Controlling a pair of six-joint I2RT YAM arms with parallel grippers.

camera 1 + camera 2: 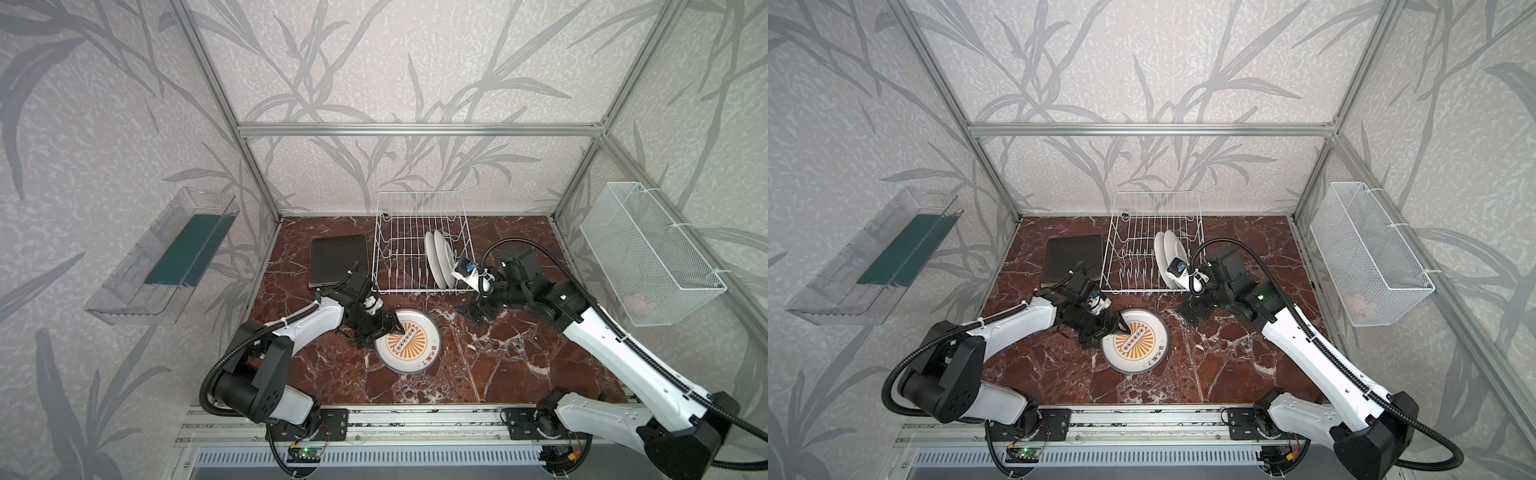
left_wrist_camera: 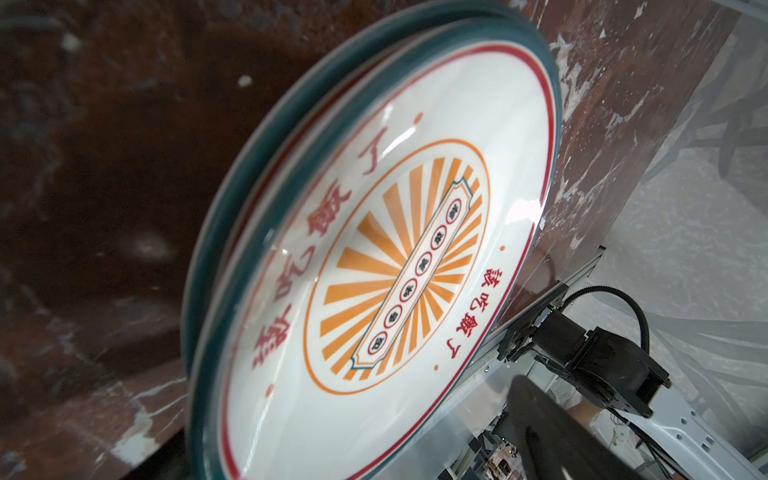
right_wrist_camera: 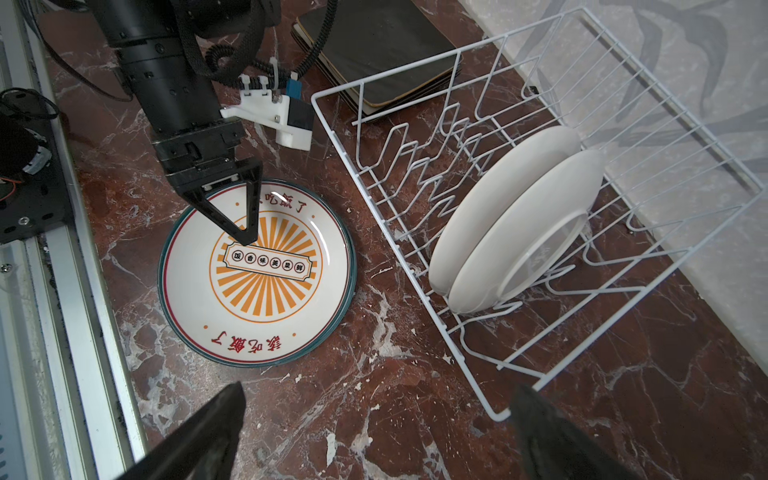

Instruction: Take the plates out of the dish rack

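All around, leaf-patterned walls (image 1: 374, 62) enclose the red marble tabletop (image 1: 498, 365) — aluminium-framed.

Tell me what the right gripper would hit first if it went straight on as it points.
Probably the bare marble table, between the sunburst plate and the dish rack corner; depth is unclear.

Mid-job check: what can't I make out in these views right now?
Racked plates: only white backs show; faces hidden in every view.
Square plate stack: count unclear; cables cross it, right wrist view.
Mesh basket: pinkish blur inside, too small, both top views.
Round plate stack: top plate covers those beneath; rims blurred, left wrist view.
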